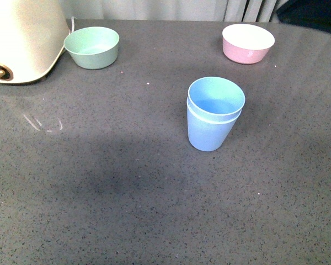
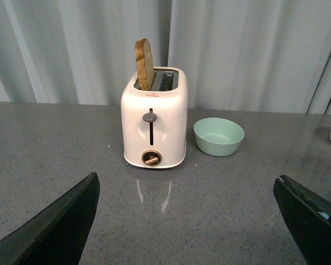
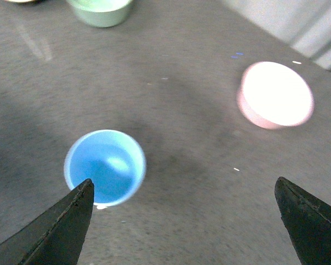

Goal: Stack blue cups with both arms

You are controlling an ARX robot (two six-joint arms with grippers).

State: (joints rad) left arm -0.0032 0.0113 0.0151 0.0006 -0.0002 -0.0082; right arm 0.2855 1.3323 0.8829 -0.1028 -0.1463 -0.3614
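Our left jaws stand wide apart, holding nothing, and our right jaws are likewise spread, empty, looking down on the blue cups (image 3: pixel 105 167). In the front view the cups stand upright just right of centre on the grey desk (image 1: pixel 99 210), one nested inside the other. Beyond, the mint-green bowl (image 1: pixel 92 47) sits upper left beside the cream toaster (image 1: pixel 19 38); the pink bowl (image 1: pixel 248 43) upper right.

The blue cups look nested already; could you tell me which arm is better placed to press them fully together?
Probably the right. The right tool hovers open near the blue cups, seen in its wrist view; the left tool faces the toaster and green bowl instead.
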